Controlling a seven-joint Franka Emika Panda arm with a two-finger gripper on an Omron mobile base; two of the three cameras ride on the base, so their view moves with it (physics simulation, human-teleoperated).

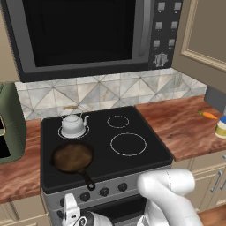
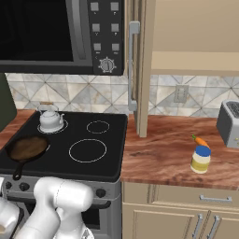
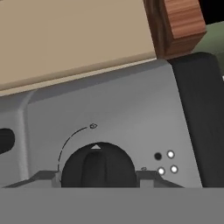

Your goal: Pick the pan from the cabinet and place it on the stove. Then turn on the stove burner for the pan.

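Left base view
- pan (image 1: 72, 156): sits on the stove (image 1: 145, 152) at its front left corner, handle pointing to the front edge, toward the row of knobs (image 1: 104, 191).
- kettle (image 1: 73, 124): back left corner of the cooktop, behind the pan, apart from it.
- gripper (image 1: 70, 216): low in front of the stove's steel face, at the leftmost knob.

Right base view
- pan (image 2: 27, 148): front left of the black glass, beside the large ring (image 2: 87, 151).
- cabinet (image 2: 144, 65): door swung open, edge-on above the wooden counter (image 2: 172, 154).
- jar (image 2: 200, 159): on the counter right of the stove, a carrot (image 2: 200, 140) just behind it.

Hand view
- knob (image 3: 98, 168): black, on the grey panel, between the two fingertips (image 3: 43, 178).
- fingers: set at a middling width on either side of the knob; I cannot tell whether they touch it.
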